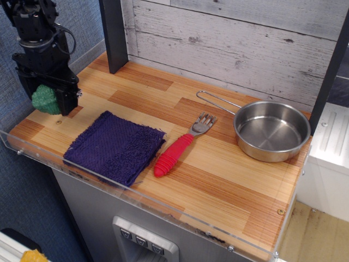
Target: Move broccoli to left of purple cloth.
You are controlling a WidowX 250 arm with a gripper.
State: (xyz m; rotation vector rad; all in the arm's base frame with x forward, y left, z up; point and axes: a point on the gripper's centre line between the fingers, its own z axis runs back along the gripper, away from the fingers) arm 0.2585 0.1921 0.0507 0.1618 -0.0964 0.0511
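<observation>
The green lumpy broccoli (pixel 44 100) is held in my black gripper (pixel 48 101), which is shut on it at the far left of the wooden counter, low over the surface. I cannot tell whether the broccoli touches the wood. The dark purple cloth (pixel 115 147) lies flat near the front edge, to the right of and a little nearer than the gripper. The broccoli is clear of the cloth, to its upper left.
A red-handled metal fork (pixel 180 146) lies just right of the cloth. A steel pan (pixel 271 131) sits at the right back. A clear acrylic lip (pixel 136 199) runs along the front edge. A dark post (pixel 113 34) stands at the back left.
</observation>
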